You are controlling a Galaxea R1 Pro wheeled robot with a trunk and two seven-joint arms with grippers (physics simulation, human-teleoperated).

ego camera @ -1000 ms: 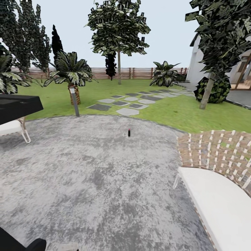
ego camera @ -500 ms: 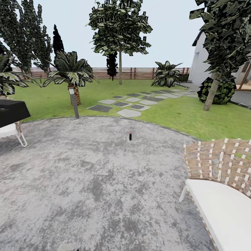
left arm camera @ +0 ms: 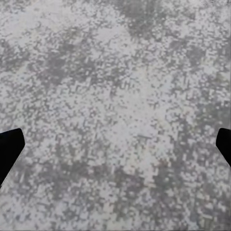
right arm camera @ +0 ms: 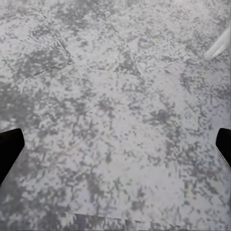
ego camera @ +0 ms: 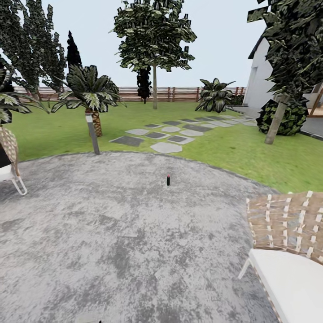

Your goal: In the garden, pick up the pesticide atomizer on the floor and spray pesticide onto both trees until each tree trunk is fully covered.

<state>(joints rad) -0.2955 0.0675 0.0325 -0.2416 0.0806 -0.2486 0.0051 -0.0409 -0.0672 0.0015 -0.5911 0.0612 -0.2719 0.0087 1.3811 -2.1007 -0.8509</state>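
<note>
while the head camera looks across the mottled grey paving (ego camera: 112,233), the pesticide atomizer (ego camera: 168,180) stands upright near the middle of the frame, a small dark bottle with a reddish top, alone on the paving. beyond it lie green lawn (ego camera: 233,148), grey stepping stones (ego camera: 166,147) and the slatted fence (ego camera: 179,93); a woven chair (ego camera: 287,233) sits lower right. left gripper (left arm camera: 115,144) and right gripper (right arm camera: 115,144) both hang spread wide over bare paving, holding nothing.

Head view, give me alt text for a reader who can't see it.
A small dark upright atomizer with a pink tip stands on a round mottled grey paved patio. Behind lie a green lawn with grey stepping stones, trees and a reddish-brown slatted fence.
</note>
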